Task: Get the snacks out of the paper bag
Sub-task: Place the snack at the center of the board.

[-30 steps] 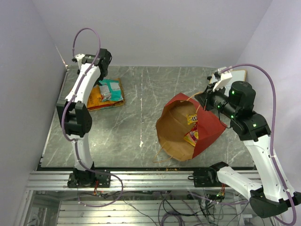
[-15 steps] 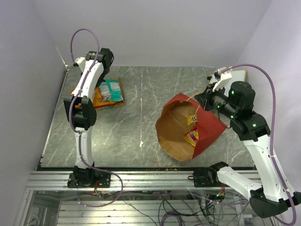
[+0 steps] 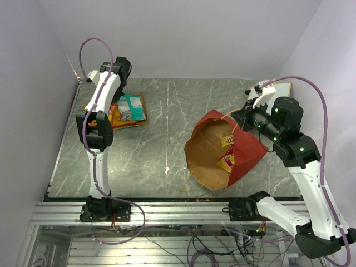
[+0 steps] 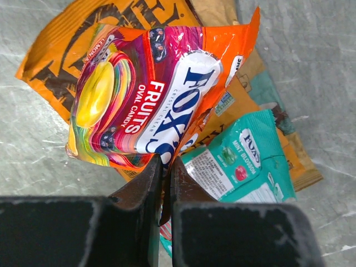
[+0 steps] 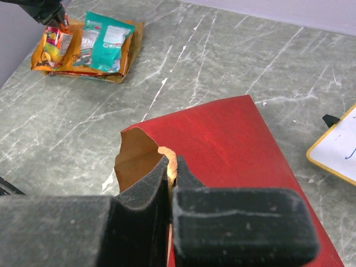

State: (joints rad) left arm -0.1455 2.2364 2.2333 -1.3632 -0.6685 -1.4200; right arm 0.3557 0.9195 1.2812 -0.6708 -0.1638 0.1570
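The grey marble counter [image 3: 167, 111] is carrying everything. The big red paper bag [image 3: 247, 151] is lying on its side toward the right, and a couple of yellow and red packets [image 3: 227, 157] are sitting inside on the brown lining. The right gripper [image 5: 169, 169] is pinching the bag's handle, jaws clamped tight on the paper. Over in the far left corner the flat orange chip bag [image 4: 53, 67] is lying on the counter with a teal mint packet [image 4: 245, 161] on top. The left gripper [image 4: 165, 167] is holding the Fox's fruit candy packet [image 4: 139, 94] by its edge over that pile, jaws squeezed onto it.
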